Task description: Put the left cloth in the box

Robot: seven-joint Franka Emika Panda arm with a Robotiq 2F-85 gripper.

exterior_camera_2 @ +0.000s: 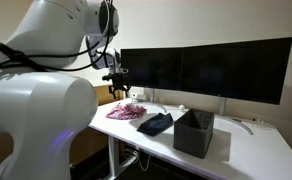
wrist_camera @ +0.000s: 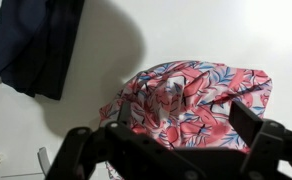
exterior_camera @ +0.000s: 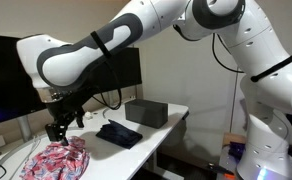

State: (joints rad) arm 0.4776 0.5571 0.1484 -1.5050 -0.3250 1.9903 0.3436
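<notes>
A soft crumpled cloth with a busy pink, red and white pattern (exterior_camera: pixel 56 160) lay bunched on the white tabletop (exterior_camera: pixel 166 128), at the left end of a row of three things. To its right lay a plain dark navy cloth (exterior_camera: pixel 118 133), spread flat and set apart from it. Further right stood a small rectangular dark grey-black box with straight sides (exterior_camera: pixel 146 112). The patterned cloth was outside the box and well apart from it, with the navy cloth between them.

The white robot arm reached over the table from the right, and its black gripper (exterior_camera: pixel 58 128) pointed down over the patterned cloth. The jaws stood wide and held nothing. In the wrist view the gripper (wrist_camera: pixel 161 125) framed the patterned cloth (wrist_camera: pixel 196 95), one dark finger (wrist_camera: pixel 71 160) on the left and the other on the right, with the navy cloth (wrist_camera: pixel 36 45) at the far left. The fingertips did not touch the fabric.

In an exterior view the gripper (exterior_camera_2: pixel 117 88) hung just above the patterned cloth (exterior_camera_2: pixel 126 110), the navy cloth (exterior_camera_2: pixel 156 123) lay nearer and to the right, and the box (exterior_camera_2: pixel 194 133) stood nearest. Wide black monitors (exterior_camera_2: pixel 206 70) stood along the far edge of the tabletop (exterior_camera_2: pixel 256 150).
</notes>
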